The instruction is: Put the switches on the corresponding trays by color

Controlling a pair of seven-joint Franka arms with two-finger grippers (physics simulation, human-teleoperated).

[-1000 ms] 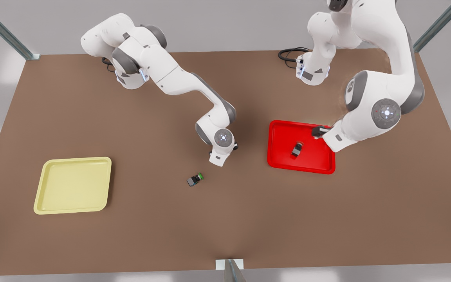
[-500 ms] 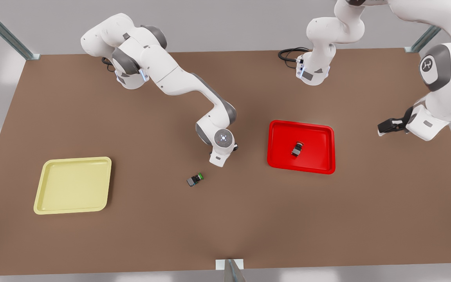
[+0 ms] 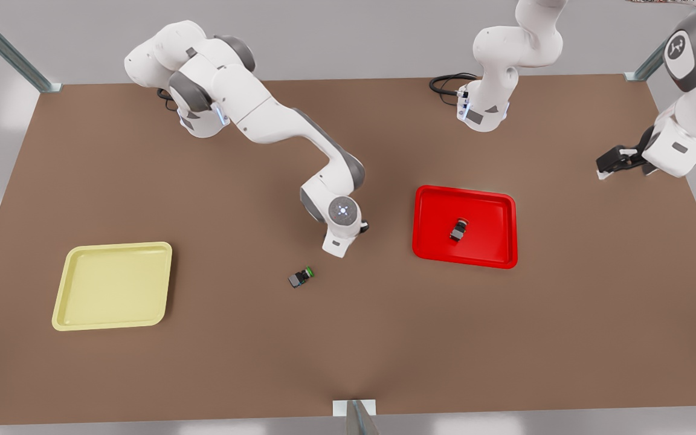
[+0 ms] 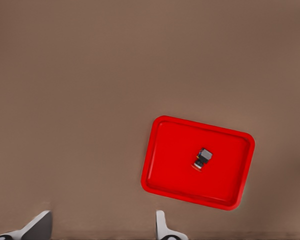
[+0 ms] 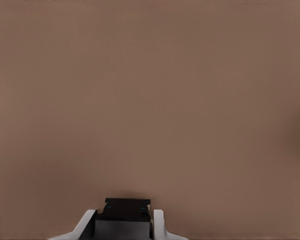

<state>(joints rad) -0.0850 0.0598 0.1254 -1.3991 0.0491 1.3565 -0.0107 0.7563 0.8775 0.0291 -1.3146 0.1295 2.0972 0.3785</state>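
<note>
Red-capped dark boxy switch [image 3: 458,229] lies inside the glossy red tray [image 3: 429,241]. The left gripper [image 4: 102,227] hangs spread apart, far right. The right gripper [image 5: 122,220] clamps a dark boxy switch [image 5: 124,212] mid-worktop; the pale yellow tray [image 3: 112,287] sits near left.

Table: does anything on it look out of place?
The green switch lies on the table between yellow tray and red tray; no tray is green. The right gripper grips a dark switch mid-table; the left gripper waits open at the front view's right.
</note>
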